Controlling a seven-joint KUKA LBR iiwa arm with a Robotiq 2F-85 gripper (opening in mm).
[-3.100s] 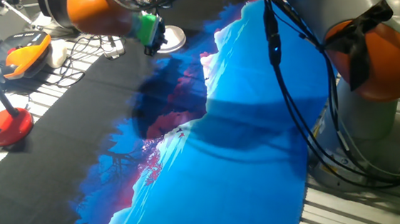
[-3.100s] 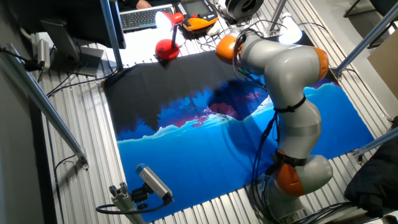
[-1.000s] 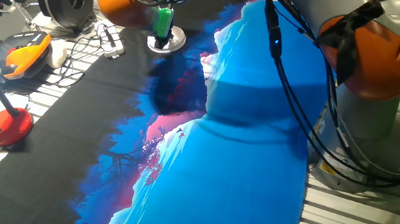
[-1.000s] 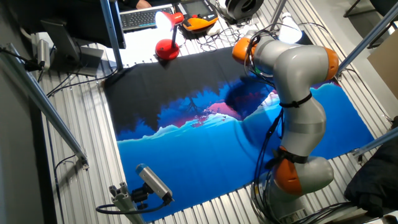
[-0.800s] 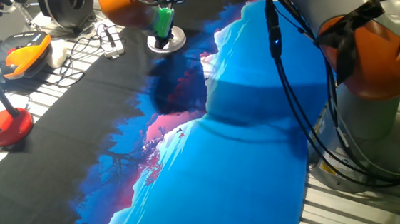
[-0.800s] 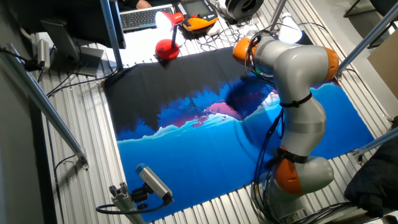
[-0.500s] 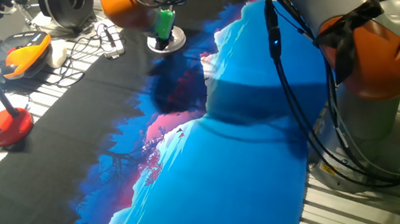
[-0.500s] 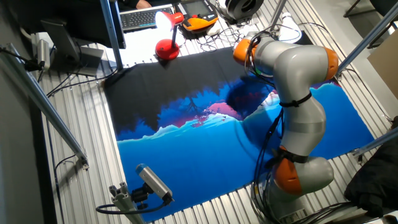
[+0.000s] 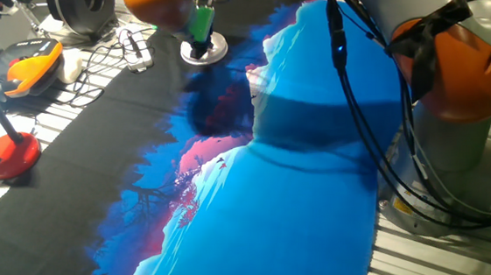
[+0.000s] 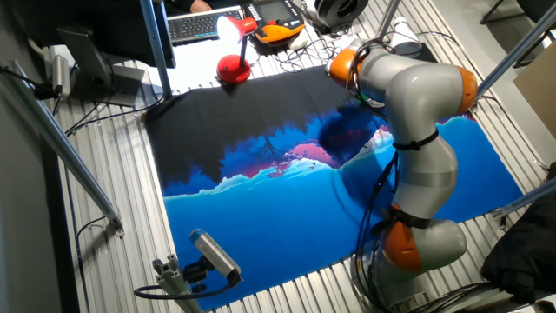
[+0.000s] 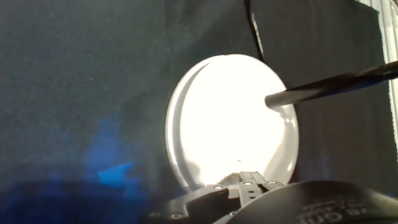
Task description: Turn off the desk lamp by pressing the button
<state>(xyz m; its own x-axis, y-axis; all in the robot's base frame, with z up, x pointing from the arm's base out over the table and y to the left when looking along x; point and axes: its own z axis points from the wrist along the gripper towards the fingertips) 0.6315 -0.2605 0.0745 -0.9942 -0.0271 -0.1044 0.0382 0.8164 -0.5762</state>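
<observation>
Lamp base first: the desk lamp (image 9: 204, 51) sits at the far edge of the black-and-blue mat (image 9: 258, 180) that covers the worktop (image 10: 95, 235), its glossy white disc lying flat on the dark part of the cloth. In the hand view the disc (image 11: 233, 121) fills the middle of the picture, blown out bright, with a thin dark stem (image 11: 329, 84) running off from near its right side toward the upper right edge. I honestly can't pick out the button on all that glare, so where exactly it sits on the disc is a guess.

The gripper (image 9: 199, 31), green-tipped, hangs directly over the disc in one fixed view, pointing down at it at a clear slant. Whether it's touching the surface or just above it, can't tell from here. Jaws: they're shut, with the dark body of the hand showing at the bottom of the hand view.

So the relation that matters is simple: the lamp base lies under the fingertips, at a slant from the hand. My read is the next move is a short vertical push, and any sideways drift could put the tip on bare disc instead of the button, or nudge the stem.

Further out, a red lamp (image 9: 5, 152) with a black arm stands at the left edge of the worktop, well apart from all this. An orange gadget (image 9: 29, 68) and some white cables (image 9: 129, 52) lie behind the mat.
</observation>
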